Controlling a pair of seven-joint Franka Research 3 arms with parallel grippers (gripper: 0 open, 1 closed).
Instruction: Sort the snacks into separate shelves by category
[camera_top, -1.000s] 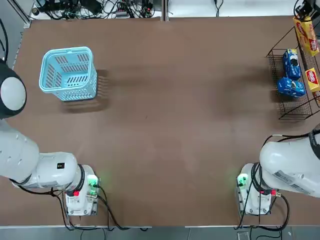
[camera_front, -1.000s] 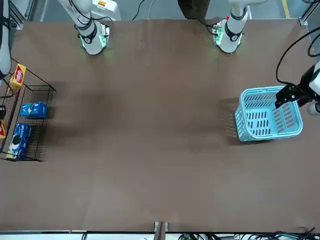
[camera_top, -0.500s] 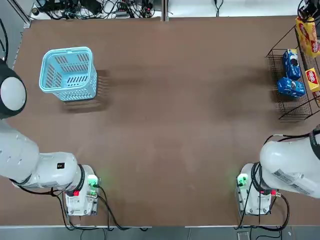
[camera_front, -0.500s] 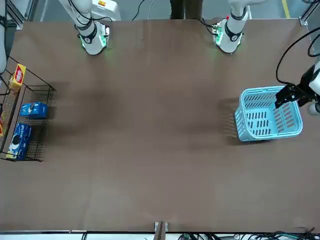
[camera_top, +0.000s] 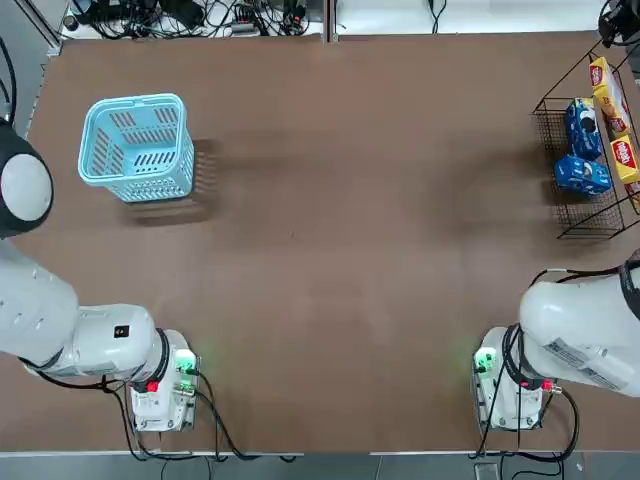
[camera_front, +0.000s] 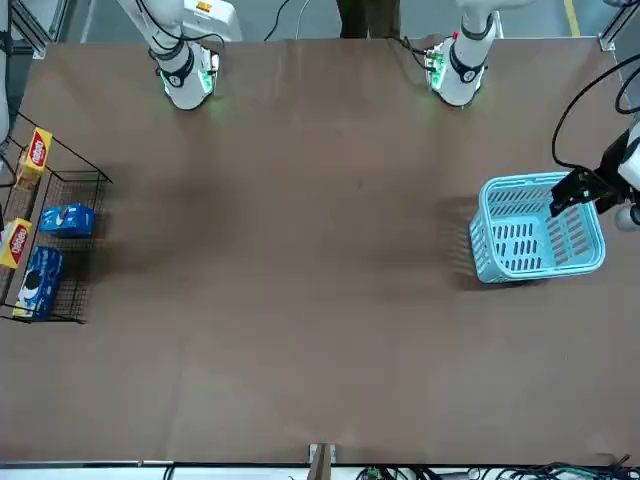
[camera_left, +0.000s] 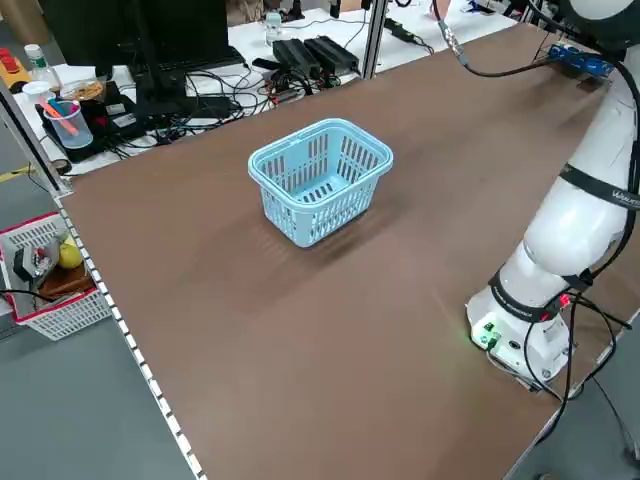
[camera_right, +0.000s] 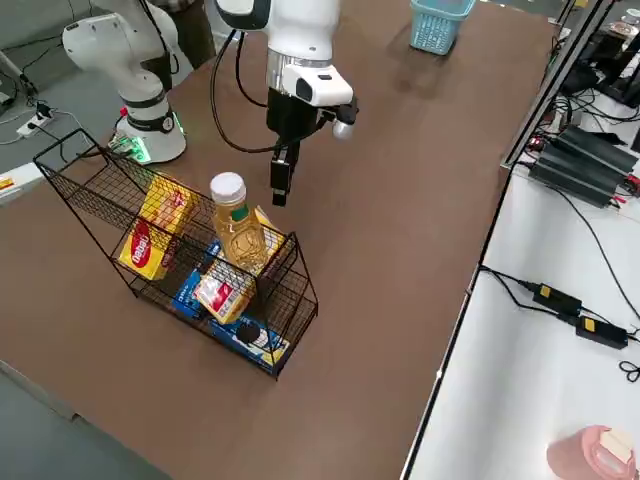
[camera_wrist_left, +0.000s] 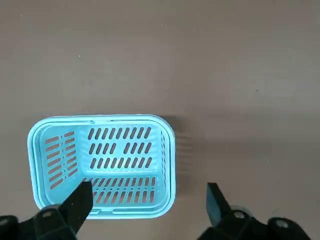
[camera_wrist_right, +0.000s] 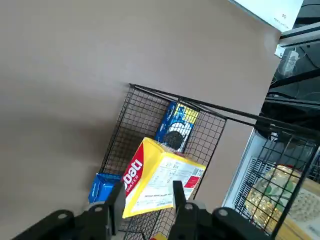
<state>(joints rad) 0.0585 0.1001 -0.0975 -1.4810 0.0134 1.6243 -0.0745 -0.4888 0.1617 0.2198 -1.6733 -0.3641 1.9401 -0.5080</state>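
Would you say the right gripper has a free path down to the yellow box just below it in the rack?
Probably yes: the right gripper hangs open above the yellow box, nothing between them.

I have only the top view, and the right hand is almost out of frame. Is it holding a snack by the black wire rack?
Observer: No. In the right side view the right hand hangs empty, fingers open, next to the black wire rack.
Operator: Is anything besides snacks in that rack?
Observer: Yes, a clear plastic bottle of yellow liquid with a white cap stands upright in it.
Operator: Where is the left hand?
Observer: The left hand is open, above the light blue plastic basket.
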